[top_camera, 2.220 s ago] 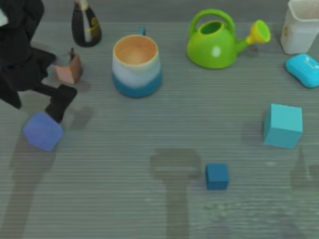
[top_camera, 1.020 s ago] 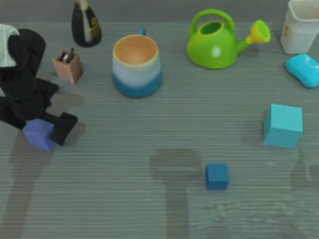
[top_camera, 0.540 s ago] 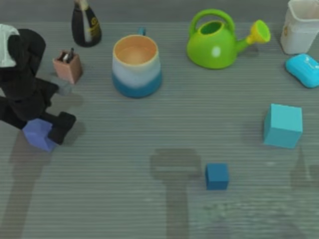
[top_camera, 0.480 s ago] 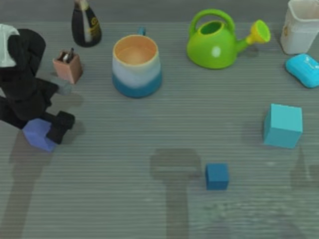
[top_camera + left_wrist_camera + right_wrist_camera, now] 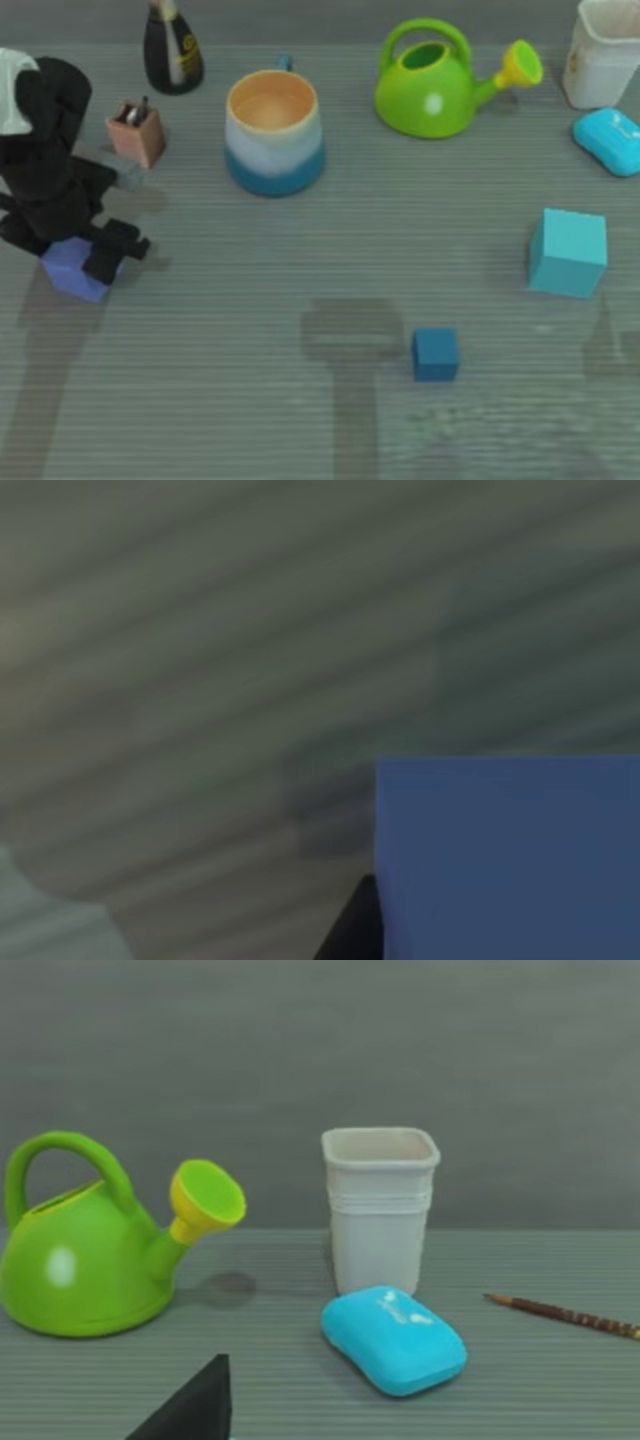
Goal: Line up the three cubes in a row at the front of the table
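Observation:
The periwinkle cube (image 5: pixel 68 276) lies on the table (image 5: pixel 300 260) at the left, and my left gripper (image 5: pixel 70 256) is down over it and shut on it. In the left wrist view the cube (image 5: pixel 510 860) fills the corner, with a black finger (image 5: pixel 352 935) pressed against its edge. The turquoise cube (image 5: pixel 568 252) rests at the right. The small dark blue cube (image 5: pixel 435 354) sits nearer the front, right of centre. My right arm is outside the top view; its wrist view shows one dark fingertip (image 5: pixel 200 1410) set wide to the side, holding nothing.
Along the back stand a terracotta pen holder (image 5: pixel 137 135), a dark bottle (image 5: pixel 172 45), a two-tone cup (image 5: pixel 274 130), a green watering can (image 5: pixel 430 80), a white container (image 5: pixel 603 50) and a sky-blue soap bar (image 5: pixel 608 140). A pencil (image 5: pixel 565 1315) lies beside the soap.
My left gripper came down from beside the pen holder onto the periwinkle cube, and its outer finger moved inward until it met the cube. The other cubes stayed put.

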`<state>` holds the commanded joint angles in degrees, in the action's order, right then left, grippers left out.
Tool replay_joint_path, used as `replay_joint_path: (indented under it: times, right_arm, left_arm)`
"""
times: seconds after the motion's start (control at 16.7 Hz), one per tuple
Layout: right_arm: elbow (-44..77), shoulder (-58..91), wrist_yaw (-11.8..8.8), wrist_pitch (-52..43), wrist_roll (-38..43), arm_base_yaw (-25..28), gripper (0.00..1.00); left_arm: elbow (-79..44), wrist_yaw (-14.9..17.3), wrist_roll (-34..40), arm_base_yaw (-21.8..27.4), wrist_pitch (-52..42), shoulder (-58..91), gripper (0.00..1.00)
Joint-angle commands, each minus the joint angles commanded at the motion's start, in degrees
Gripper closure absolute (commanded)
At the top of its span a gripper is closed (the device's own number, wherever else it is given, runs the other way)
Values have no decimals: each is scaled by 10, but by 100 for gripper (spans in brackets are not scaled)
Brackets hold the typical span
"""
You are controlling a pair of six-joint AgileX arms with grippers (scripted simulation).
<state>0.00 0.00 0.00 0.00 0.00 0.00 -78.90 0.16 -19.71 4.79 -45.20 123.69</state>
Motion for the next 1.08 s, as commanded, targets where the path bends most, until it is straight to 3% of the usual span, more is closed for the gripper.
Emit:
replay_joint_path:
  times: [0.54,0.9,1.08]
  right_arm:
    - [0,0,0,0,0,0,0]
    - [0,0,0,0,0,0,0]
    - [0,0,0,0,0,0,0]
  left_arm:
    - [-11,5,1,1,-16,-17,100]
    - [-76,4,3,-8,-132,-63,100]
    - [-85,3,3,-9,-146,-72,100]
